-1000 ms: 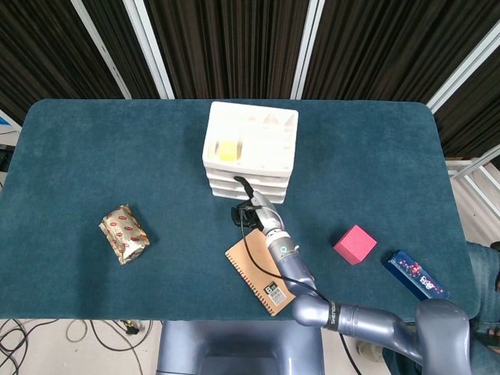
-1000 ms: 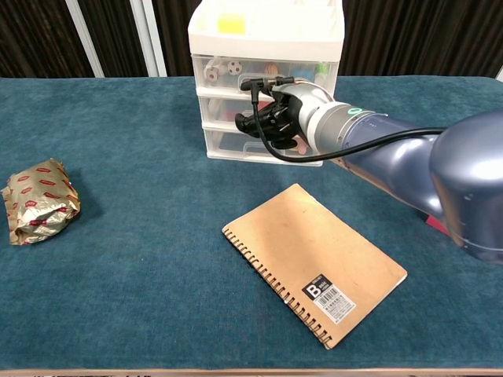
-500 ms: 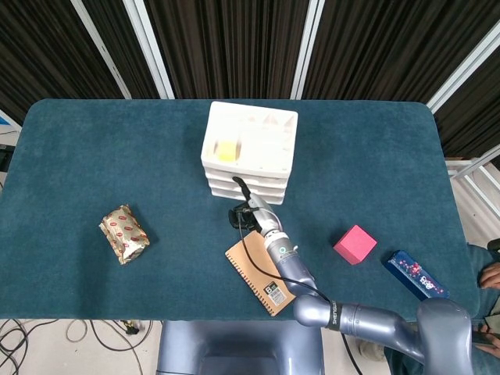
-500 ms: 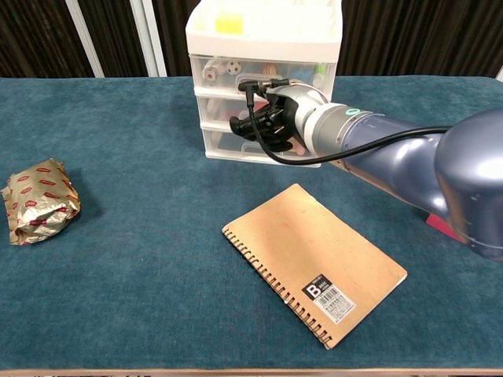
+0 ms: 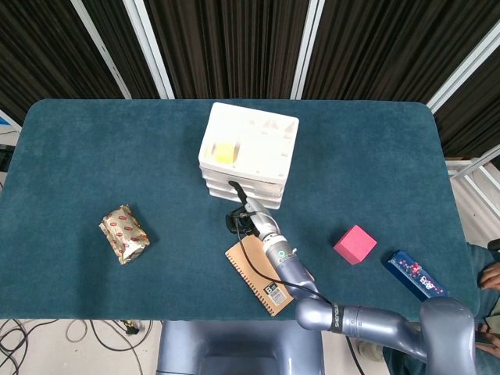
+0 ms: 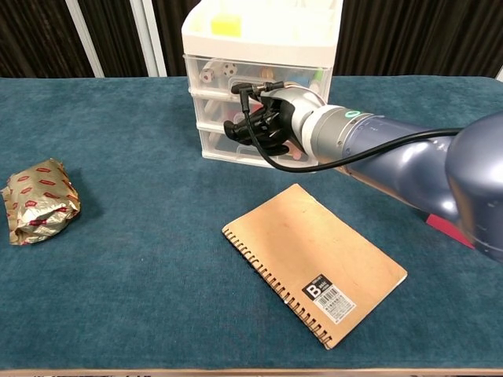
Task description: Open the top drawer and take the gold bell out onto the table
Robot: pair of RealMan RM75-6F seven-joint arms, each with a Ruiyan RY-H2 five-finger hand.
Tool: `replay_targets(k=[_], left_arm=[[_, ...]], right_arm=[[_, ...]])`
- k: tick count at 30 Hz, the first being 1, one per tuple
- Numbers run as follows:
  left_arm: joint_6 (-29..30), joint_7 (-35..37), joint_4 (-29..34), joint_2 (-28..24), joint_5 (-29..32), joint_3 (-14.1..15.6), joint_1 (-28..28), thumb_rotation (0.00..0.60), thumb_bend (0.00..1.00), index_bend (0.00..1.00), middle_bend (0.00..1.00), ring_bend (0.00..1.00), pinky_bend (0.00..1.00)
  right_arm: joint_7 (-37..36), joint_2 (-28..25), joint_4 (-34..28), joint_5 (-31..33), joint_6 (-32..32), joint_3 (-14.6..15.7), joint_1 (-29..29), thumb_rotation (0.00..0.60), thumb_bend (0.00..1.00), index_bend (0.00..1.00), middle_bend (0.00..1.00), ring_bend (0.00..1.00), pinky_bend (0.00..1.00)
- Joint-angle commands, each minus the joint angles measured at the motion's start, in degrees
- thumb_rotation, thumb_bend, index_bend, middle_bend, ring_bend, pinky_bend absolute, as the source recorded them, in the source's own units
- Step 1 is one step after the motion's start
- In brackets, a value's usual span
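One robot hand (image 6: 263, 126), fingers curled, at drawer unit (image 6: 259, 47) front.

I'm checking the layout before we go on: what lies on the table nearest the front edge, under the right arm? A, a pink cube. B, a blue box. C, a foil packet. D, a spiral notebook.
D: the spiral notebook lies just below the right hand.
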State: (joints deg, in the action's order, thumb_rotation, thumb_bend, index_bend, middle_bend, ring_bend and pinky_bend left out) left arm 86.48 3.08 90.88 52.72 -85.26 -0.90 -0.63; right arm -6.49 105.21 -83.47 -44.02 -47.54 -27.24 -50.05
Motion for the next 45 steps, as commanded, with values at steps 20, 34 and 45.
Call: replay_targets(k=[20, 34, 45], left_arm=[[-0.1, -0.1, 0.1, 0.0, 0.2, 0.0, 0.0, 0.6, 0.2, 0.08, 0.0, 0.0, 0.0], [-0.2, -0.2, 0.1, 0.0, 0.2, 0.0, 0.0, 0.6, 0.2, 0.08, 0.0, 0.0, 0.0], [-0.2, -0.4, 0.2, 0.0, 0.2, 0.0, 0.0, 0.6, 0.2, 0.08, 0.0, 0.0, 0.0]], right_arm=[[-1.8, -2.6, -3.3, -2.8, 1.3, 1.9, 0.9, 0.6, 0.61, 0.0, 0.84, 0.96, 1.0], [-3.6, -4.3, -5.0, -5.2, 1.5, 3.5, 2.2, 0.6, 0.61, 0.0, 0.84, 0.96, 1.0], [-3.8, -4.8, -5.7, -5.4, 1.2, 4.2, 2.6, 0.6, 0.61, 0.01, 0.84, 0.96, 1.0]])
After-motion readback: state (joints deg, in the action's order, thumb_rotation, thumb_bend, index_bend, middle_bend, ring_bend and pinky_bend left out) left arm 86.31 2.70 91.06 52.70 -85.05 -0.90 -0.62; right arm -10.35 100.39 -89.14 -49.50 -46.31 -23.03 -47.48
